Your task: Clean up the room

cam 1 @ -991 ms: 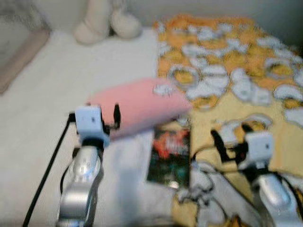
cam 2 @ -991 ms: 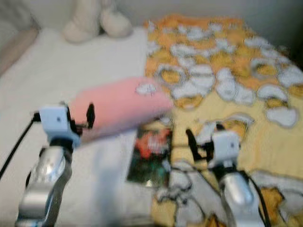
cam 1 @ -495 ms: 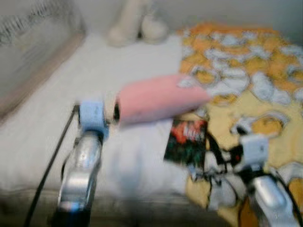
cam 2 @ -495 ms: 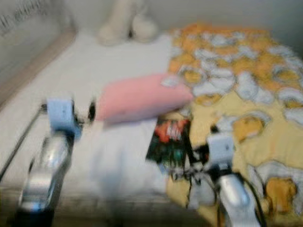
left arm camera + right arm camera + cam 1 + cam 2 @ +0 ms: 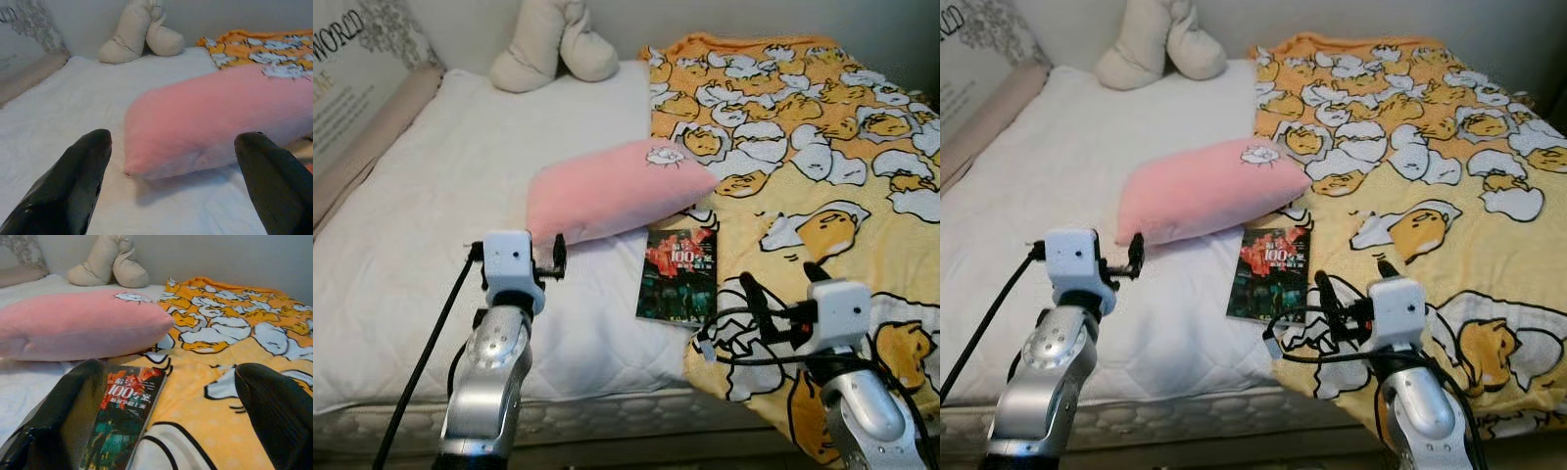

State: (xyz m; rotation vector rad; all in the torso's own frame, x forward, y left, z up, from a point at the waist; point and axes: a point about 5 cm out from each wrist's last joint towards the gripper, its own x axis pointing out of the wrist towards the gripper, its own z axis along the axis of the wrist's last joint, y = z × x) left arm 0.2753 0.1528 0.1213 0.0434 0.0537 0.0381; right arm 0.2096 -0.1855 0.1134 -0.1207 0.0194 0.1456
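Note:
A pink pillow lies across the middle of the white bed, one corner resting on a yellow blanket printed with egg characters. Just in front of it a dark book with a red title lies flat, at the blanket's edge. My left gripper is open and hovers low over the sheet, facing the pillow's near left end with nothing between its fingers. My right gripper is open too, just short of the book's near edge, above the blanket.
A cream plush toy leans against the wall at the head of the bed. A printed cushion or board lines the bed's left side. The mattress front edge runs just below my arms. Cables hang from both wrists.
The head camera swung about and the blurred picture has settled sharp. Both grippers stay open and have shifted, still by the pillow and the book.

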